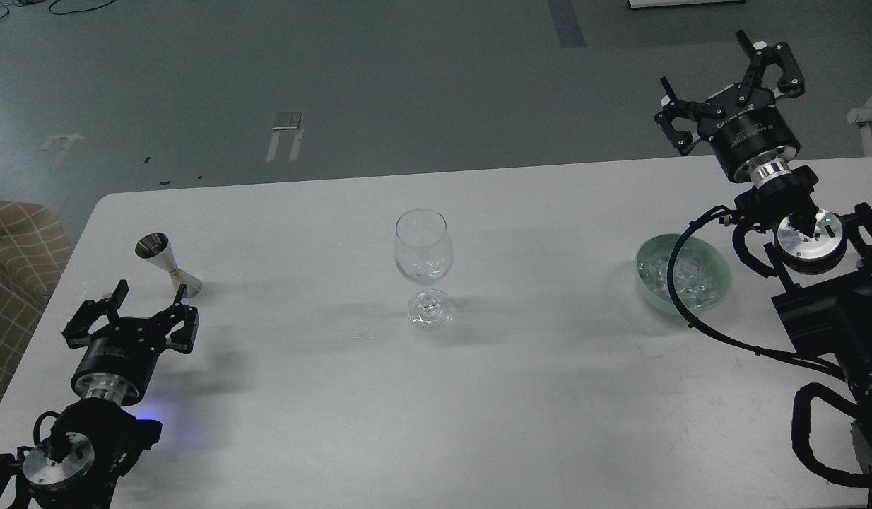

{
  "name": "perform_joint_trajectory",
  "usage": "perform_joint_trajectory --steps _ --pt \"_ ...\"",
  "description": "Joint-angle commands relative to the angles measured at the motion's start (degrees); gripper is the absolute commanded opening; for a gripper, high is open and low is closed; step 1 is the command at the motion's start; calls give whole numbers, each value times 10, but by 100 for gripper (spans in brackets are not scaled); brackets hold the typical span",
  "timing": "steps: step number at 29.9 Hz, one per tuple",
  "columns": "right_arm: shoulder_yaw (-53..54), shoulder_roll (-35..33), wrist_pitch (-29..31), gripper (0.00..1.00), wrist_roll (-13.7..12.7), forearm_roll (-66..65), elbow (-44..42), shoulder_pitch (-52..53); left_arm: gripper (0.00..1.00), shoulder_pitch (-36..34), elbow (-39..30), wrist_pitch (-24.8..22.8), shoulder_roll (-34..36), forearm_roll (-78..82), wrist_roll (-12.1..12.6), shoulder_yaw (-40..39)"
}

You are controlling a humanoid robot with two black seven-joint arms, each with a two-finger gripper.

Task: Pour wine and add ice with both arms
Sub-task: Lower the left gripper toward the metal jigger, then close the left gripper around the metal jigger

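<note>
A clear stemmed wine glass (423,263) stands upright at the middle of the white table (436,424). A steel jigger (169,264) stands at the left. A pale green bowl (721,267) at the right holds clear ice chunks (690,274). My left gripper (148,295) is open and empty, low over the table just in front of the jigger. My right gripper (722,74) is open and empty, raised beyond the table's far edge, behind the bowl. A black cable crosses the bowl.
A small clear fragment (365,332) lies on the table left of the glass's foot. A tan checked cushion (12,261) sits off the table's left edge. Grey floor lies beyond the far edge.
</note>
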Motion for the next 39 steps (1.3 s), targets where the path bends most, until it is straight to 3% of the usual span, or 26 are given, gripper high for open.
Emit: perform_joint_trajectory --steps 1,9,16,22,39 --pt "0 -4 0 100 0 0 -1 -3 75 -22 26 -1 -8 0 0 -1" --pt "0 -8 0 100 0 0 0 -15 70 -73 122 -47 -8 -5 2 1" --pt "0 -9 0 100 0 -1 -2 -13 69 -99 147 -45 -9 -7 5 -2" --pt "-1 -8 -3 100 0 -10 -2 -13 67 -133 212 -52 -13 -8 6 -2" --pt "-1 -8 -10 100 -1 -11 -2 -13 64 -163 256 -59 -15 -7 8 1"
